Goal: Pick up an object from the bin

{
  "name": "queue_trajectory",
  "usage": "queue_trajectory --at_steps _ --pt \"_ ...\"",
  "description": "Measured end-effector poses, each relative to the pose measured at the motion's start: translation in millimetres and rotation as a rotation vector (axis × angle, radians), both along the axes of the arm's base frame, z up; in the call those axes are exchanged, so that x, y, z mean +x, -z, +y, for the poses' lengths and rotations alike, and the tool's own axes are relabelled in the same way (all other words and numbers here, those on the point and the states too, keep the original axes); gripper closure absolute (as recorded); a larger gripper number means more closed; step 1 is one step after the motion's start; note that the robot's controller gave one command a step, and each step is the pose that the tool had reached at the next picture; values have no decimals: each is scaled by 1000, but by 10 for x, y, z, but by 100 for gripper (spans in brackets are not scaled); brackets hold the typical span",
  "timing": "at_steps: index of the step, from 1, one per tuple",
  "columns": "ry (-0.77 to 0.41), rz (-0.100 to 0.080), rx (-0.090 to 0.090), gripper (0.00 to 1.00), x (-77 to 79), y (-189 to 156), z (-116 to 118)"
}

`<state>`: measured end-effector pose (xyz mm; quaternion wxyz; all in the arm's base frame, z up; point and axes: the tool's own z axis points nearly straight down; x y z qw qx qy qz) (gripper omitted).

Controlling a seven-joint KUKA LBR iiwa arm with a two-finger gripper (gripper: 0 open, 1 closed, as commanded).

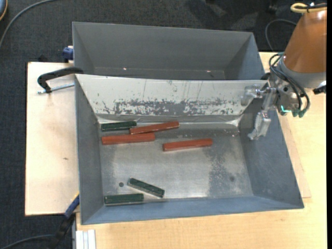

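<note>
Bin [87,139]: grey sheet metal with sloped walls. The flat floor is scuffed and speckled, and the back wall is scratched.
Upper green bar [118,125]: dark, flat and rectangular. It lies against the back-left edge of the floor.
Front green bar [123,198]: same shape, lying along the front-left edge of the floor.
Tilted green bar [146,188]: lies just beside the front green bar, skewed to it.
Long red-brown bar [128,138]: matt, straight-edged slat lying below the upper green bar.
Angled red-brown bar [154,127]: slightly tilted, close above the long one. Contact between them cannot be told.
Lone red-brown bar [187,145]: lies flat mid-floor, apart from the others. Judged the likeliest pick, being the nearest bar to the gripper with free floor on all sides.
Gripper [257,133]: hangs over the right sloped wall, above the floor and to the right of every bar. It holds nothing, and how wide it stands cannot be told.
Step in hand: approach. No bar is grasped yet.
Procedure: centre over the lone red-brown bar, turn the jaws across its narrow width, and descend vertically. The bar is thin, so close low against the floor.
Caution: keep clear of the sloped wall.
</note>
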<state>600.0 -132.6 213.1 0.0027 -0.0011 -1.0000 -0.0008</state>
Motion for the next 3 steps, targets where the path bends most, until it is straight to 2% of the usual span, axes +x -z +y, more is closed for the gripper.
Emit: queue_trajectory --at_steps 1,2,3 --pt "-34 2 2 0 -366 933 201" --pt "-125 -4 3 0 -172 1450 809" --pt "-120 -7 0 100 -167 1421 769"
